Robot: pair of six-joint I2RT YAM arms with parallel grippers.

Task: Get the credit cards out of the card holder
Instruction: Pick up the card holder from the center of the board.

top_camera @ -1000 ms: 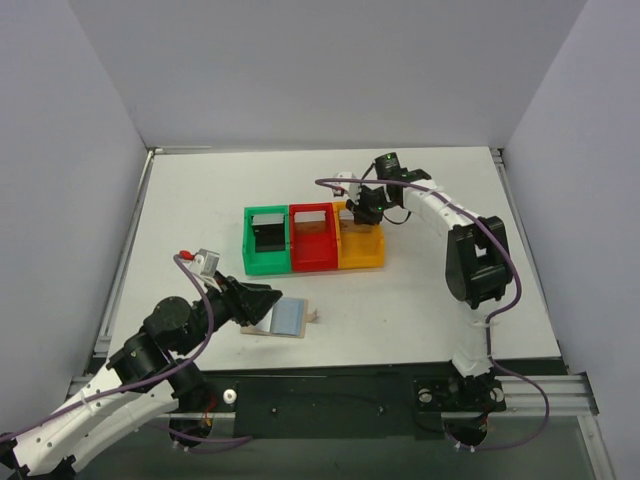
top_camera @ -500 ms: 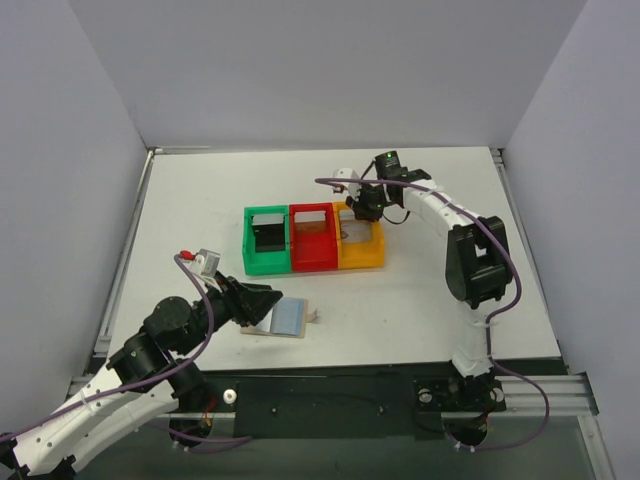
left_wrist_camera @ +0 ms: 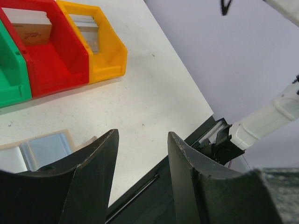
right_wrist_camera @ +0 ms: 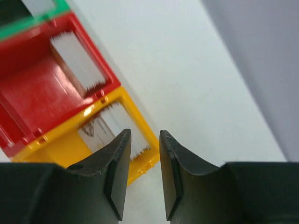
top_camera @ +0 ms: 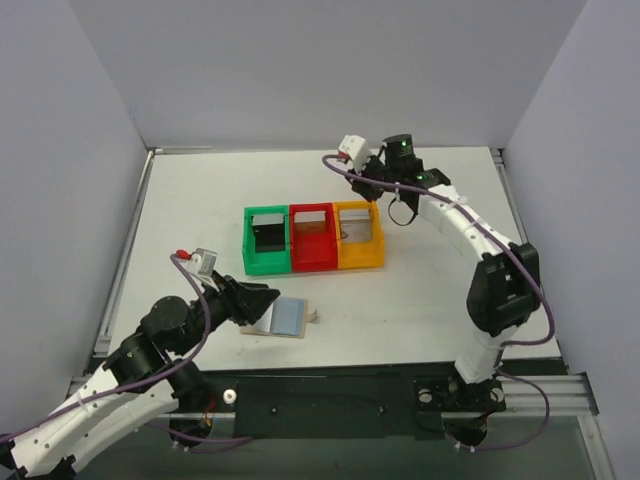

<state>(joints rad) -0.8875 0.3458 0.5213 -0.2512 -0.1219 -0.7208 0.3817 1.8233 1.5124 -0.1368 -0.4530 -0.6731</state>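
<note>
**Near edge of the desk, left of centre:** the card holder lies opened flat, with a tan border and smooth pale-blue panels. Your left pincer hovers over its left end, jaws apart, holding nothing.

**Mid-desk:** three glossy, open-topped plastic bins stand in a touching row: green bin, red bin, orange bin. Thin, rigid, rectangular credit cards sit inside, several per bin.

**Toward the far edge:** your right pincer hangs above the orange bin, jaws slightly parted, empty.

**Progress, as judged:** extraction looks largely done. You cannot tell whether any card remains in the holder.
</note>
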